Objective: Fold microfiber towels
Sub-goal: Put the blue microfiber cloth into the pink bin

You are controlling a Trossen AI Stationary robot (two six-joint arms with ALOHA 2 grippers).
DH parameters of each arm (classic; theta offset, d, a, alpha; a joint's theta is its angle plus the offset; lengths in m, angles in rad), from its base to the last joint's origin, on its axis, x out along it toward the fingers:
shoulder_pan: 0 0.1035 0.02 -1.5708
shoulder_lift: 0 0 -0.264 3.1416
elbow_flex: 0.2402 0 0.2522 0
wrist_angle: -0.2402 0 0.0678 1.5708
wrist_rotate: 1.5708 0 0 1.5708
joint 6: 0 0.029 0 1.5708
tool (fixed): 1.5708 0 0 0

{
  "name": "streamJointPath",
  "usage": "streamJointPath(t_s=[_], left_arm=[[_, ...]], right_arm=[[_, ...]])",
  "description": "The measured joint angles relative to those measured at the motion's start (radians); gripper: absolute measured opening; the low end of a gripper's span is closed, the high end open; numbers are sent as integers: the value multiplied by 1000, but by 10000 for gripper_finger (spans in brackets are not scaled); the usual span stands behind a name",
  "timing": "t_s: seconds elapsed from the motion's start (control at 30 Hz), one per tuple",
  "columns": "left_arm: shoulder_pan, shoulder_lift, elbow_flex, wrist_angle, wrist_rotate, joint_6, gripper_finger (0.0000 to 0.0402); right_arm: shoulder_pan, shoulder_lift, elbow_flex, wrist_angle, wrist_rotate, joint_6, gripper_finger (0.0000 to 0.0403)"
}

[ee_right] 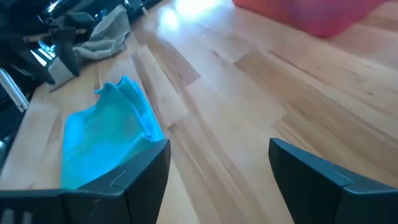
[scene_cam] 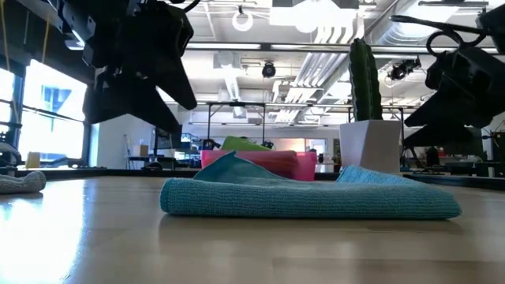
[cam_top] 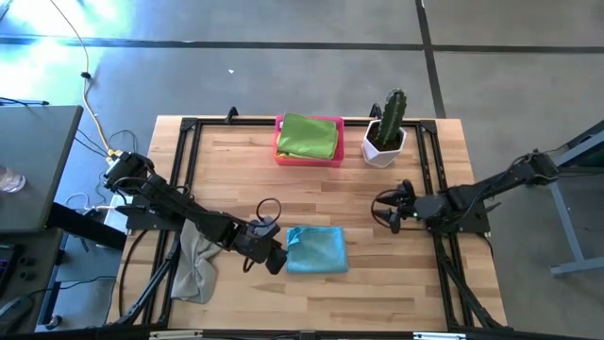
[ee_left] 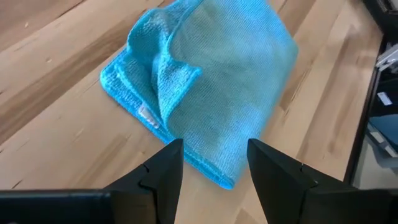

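Wooden table carries a pink tray with a folded lime green towel at the back, a potted cactus beside it, a grey towel crumpled at the left edge, and a light blue towel lying folded at front centre. Left end effector hovers just beside the blue towel's left edge, fingers apart and empty; right end effector waits well apart, partly open. Blue fold looks about done though one corner sits rumpled, so the next move likely calls for gripping the bundle and carrying it to the tray.

No readable text or labels
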Motion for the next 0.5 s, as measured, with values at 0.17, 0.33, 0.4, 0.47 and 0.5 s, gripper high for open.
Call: streamJointPath(t_s=[0.17,0.33,0.4,0.47,0.5], left_arm=[[0,0,0,7,-18,2,168],[0,0,0,13,-18,2,168],[-1,0,0,17,-18,2,168],[-2,0,0,22,-18,-9,168],[-4,0,0,23,-19,-29,168]], right_arm=[[-2,-8,-7,3,23,13,264],[-2,-8,-7,-1,0,6,264],[-2,-7,-7,-4,-2,-36,264],[-2,-7,-7,-6,-4,-68,264],[-2,-7,-7,-6,-4,-79,264]])
